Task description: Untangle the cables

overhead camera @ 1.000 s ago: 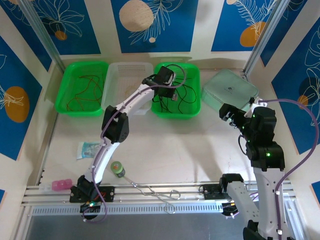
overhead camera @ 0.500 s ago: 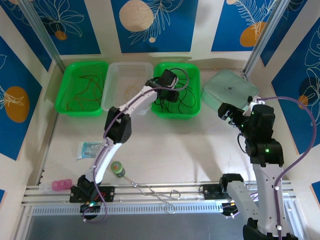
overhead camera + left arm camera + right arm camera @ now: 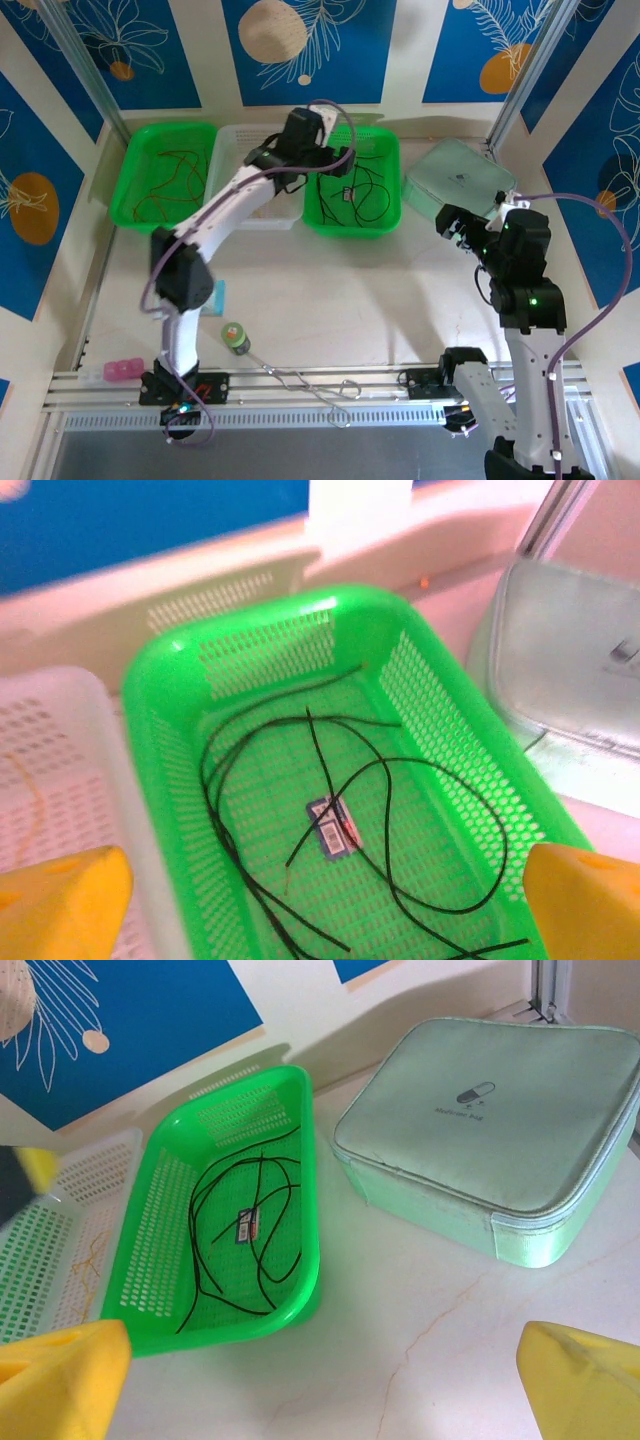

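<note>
Jaws of the left gripper are spread wide and empty above the right green basket. Black cables lie loose on that basket's floor. Right gripper is likewise released and holds nothing, near the table's right edge. Red cables lie in the left green basket, at the far-left corner.
</note>
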`<move>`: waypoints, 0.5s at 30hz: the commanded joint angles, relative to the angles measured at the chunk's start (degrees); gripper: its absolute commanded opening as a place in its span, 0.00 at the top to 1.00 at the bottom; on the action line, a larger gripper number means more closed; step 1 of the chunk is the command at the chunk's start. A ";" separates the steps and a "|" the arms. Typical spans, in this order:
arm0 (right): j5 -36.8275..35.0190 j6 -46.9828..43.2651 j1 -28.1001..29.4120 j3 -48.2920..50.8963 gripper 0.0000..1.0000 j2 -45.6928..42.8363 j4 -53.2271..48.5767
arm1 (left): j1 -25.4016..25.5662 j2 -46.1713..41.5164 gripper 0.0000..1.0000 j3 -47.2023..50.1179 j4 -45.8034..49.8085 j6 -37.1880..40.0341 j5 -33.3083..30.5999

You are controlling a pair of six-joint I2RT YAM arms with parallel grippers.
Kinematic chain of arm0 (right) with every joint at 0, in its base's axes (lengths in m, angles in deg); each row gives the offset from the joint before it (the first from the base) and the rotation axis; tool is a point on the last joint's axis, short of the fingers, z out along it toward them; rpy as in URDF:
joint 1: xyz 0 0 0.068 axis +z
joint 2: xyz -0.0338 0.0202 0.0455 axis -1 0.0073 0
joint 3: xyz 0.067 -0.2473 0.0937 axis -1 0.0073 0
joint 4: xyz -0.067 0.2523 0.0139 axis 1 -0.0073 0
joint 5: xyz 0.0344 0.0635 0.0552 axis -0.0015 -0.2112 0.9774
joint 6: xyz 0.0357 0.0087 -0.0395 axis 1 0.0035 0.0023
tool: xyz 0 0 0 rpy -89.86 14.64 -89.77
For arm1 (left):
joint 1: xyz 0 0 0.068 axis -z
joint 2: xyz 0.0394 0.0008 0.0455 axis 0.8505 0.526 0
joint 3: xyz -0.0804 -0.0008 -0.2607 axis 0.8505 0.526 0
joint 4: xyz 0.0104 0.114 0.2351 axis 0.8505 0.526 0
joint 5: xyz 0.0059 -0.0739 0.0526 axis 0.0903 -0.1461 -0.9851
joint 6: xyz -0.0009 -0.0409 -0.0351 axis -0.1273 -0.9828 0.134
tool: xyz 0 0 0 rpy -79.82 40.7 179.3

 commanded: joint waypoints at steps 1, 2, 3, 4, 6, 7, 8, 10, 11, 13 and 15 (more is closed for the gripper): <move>2.12 0.03 -0.26 3.20 0.01 1.28 3.17 | -1.73 -11.70 0.01 18.44 -16.04 -0.11 -3.77; 2.47 0.18 -0.16 4.71 0.01 1.49 4.68 | -2.25 -15.67 0.01 24.94 -21.13 -0.14 -4.87; 2.58 0.36 0.03 6.80 0.01 1.49 6.98 | -2.99 -20.25 0.01 31.99 -27.07 -0.07 -6.25; 2.17 0.82 0.48 9.22 0.01 1.24 10.10 | -3.74 -24.52 0.01 39.32 -32.25 0.32 -7.30; 1.27 2.20 1.44 14.82 0.01 0.45 17.13 | -5.41 -31.51 0.01 49.26 -37.81 0.84 -10.25; 1.62 2.72 1.81 17.85 0.01 0.08 21.09 | -6.37 -34.73 0.01 52.97 -38.07 1.41 -11.43; 2.53 2.30 2.00 20.11 0.01 -0.11 24.34 | -7.12 -37.26 0.01 55.35 -37.34 2.38 -12.23; 2.55 0.96 2.59 24.65 0.01 0.23 30.58 | -8.17 -42.13 0.01 60.57 -35.23 5.21 -15.95; 1.72 -0.10 2.94 26.11 0.01 0.65 32.56 | -8.44 -43.87 0.01 62.43 -34.68 6.73 -17.72; -0.99 -3.63 4.02 29.29 0.01 1.97 36.77 | -8.97 -47.49 0.01 66.28 -34.07 10.34 -21.30; -2.88 -8.57 4.82 32.15 0.01 3.59 40.87 | -9.57 -50.16 0.01 69.71 -35.08 14.52 -22.53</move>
